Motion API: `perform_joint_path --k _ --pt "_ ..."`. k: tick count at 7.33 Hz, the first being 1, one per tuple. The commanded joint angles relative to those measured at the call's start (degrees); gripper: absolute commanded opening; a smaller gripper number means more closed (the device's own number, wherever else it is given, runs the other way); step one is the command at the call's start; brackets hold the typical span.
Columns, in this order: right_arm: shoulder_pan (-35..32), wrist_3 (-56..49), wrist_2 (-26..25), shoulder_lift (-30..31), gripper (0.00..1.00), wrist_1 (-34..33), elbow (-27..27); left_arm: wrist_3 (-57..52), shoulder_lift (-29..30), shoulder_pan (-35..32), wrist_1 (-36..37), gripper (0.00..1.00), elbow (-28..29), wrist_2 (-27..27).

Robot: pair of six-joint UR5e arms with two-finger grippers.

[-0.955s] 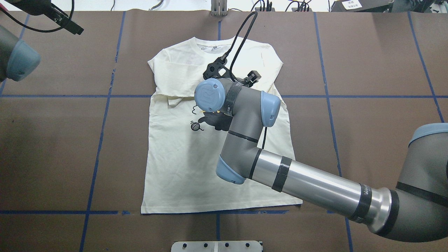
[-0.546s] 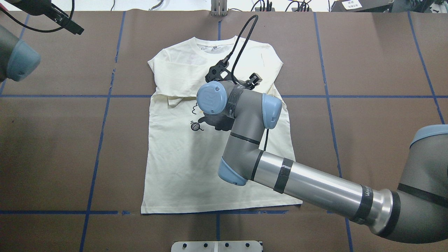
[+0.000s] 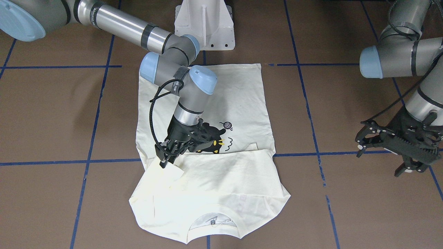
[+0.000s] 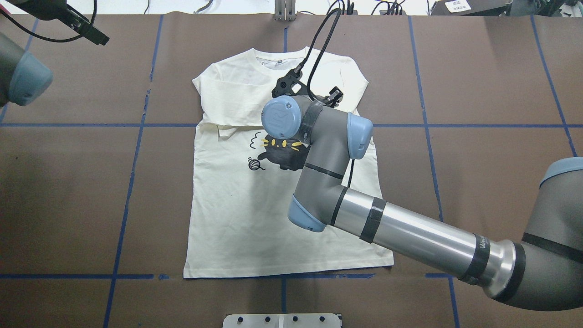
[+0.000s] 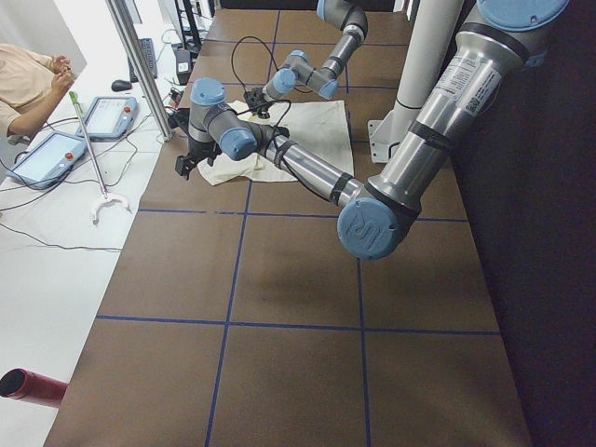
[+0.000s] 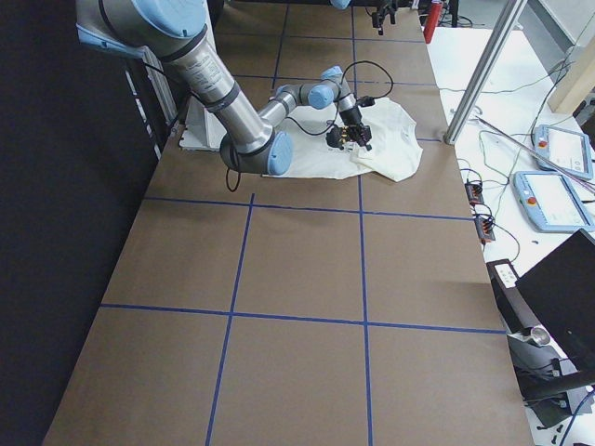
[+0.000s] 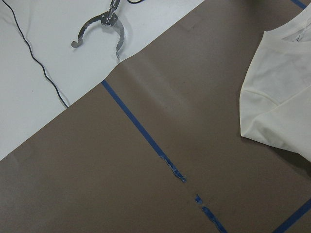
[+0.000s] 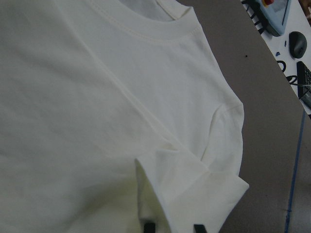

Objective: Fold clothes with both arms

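Shirt [image 4: 237, 218] flat on table [image 4: 478, 91], cat print up.
Right gripper [image 3: 163, 163] is closing on a sleeve cuff [image 3: 172, 173] near the shoulder; left gripper [image 3: 380, 159] hangs spread and empty, well aside.

Bright even overhead light, soft shadows, sharp.

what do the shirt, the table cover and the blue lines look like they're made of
Shirt: soft, cotton-like knit cloth in matte cream. It drapes and creases, and it has a stitched collar band.
Table cover: probably brown paper with a matte finish. A raised crease shows in the left wrist view.
Blue lines: likely tape, since they are torn and frayed in places.
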State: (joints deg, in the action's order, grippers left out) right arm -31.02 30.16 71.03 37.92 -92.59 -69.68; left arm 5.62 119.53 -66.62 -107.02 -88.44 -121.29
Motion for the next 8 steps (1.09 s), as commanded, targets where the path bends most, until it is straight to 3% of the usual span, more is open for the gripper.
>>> perform_joint_path --k 1,2,3,5,6,7,8 --pt "-2.2 -1.7 0.4 4.0 0.00 0.0 -4.8 1.3 -0.6 0.0 -1.2 1.00 -0.1 0.0" --pt "-3.3 -1.9 0.5 5.2 0.41 0.3 -5.6 2.9 -1.0 0.2 -4.0 1.00 0.1 0.0" --pt "-4.2 -1.8 0.4 6.0 0.96 0.6 -5.6 3.3 -1.8 0.3 -4.6 1.00 -0.1 -0.6" --pt "-5.6 -1.6 3.3 5.9 1.00 0.6 -5.8 3.4 -2.2 0.3 -4.6 1.00 -0.8 -0.7" --pt "-8.0 -1.5 10.3 5.9 1.00 1.6 -8.3 3.6 -2.4 0.3 -4.5 1.00 -1.4 -0.7" --pt "-12.0 -1.1 23.0 7.2 1.00 4.9 -11.9 8.0 -3.2 0.3 -4.3 1.00 -3.5 -0.5" --pt "-14.3 1.4 31.2 9.7 1.00 6.0 -16.6 16.0 -5.8 2.3 -4.3 1.00 -7.3 0.1"
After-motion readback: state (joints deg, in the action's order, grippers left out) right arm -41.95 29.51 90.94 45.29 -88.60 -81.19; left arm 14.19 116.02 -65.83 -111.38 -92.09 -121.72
